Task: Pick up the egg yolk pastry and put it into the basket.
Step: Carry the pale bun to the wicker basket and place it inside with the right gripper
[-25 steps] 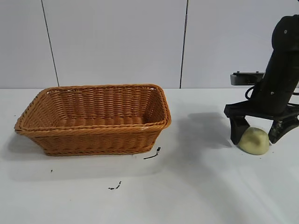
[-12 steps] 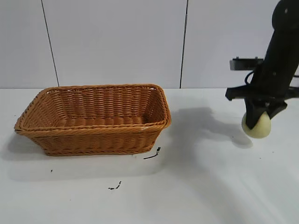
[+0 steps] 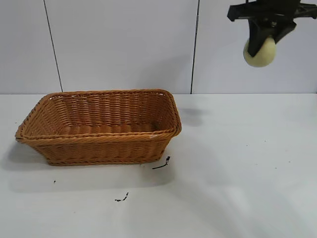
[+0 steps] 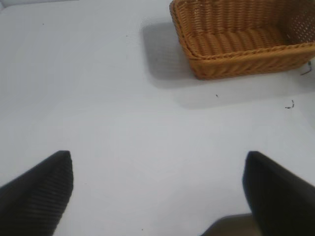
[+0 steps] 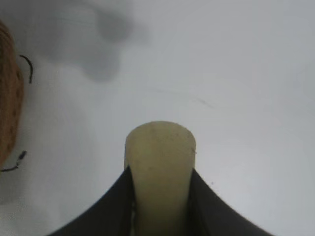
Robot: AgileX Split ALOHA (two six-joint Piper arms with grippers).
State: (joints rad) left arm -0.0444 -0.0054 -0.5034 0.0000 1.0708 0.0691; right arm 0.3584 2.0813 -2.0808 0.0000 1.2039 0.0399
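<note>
A pale yellow egg yolk pastry [image 3: 259, 52], a small rounded lump with a smooth matte surface, hangs high above the white table [image 3: 237, 188], at the upper right of the exterior view. The right hand [image 3: 262, 37] grips it from above, dark fingers [image 3: 256, 37] pressed on either side so that only the lower half of the pastry shows below them.

To the left on the table sits the basket [image 3: 101, 141], large, rectangular, orange-brown woven wicker with sloping sides and a thick braided rim. The pastry is well apart from it, off to the right and far higher. Two small black marks [image 3: 162, 164] lie on the table in front of the basket.

The right wrist view looks down past the pastry [image 5: 160, 167], showing it squeezed into a narrow, flat-topped shape between two dark fingers [image 5: 110, 206]; a sliver of basket [image 5: 7, 98] shows at one edge, with the table [image 5: 236, 98] far below.

The left wrist view shows the left hand [image 4: 157, 191] open, its two dark fingertips [image 4: 39, 189] wide apart and holding nothing, high over bare table [image 4: 98, 98] with the basket [image 4: 236, 49] some way off. The exterior view does not show this hand.
</note>
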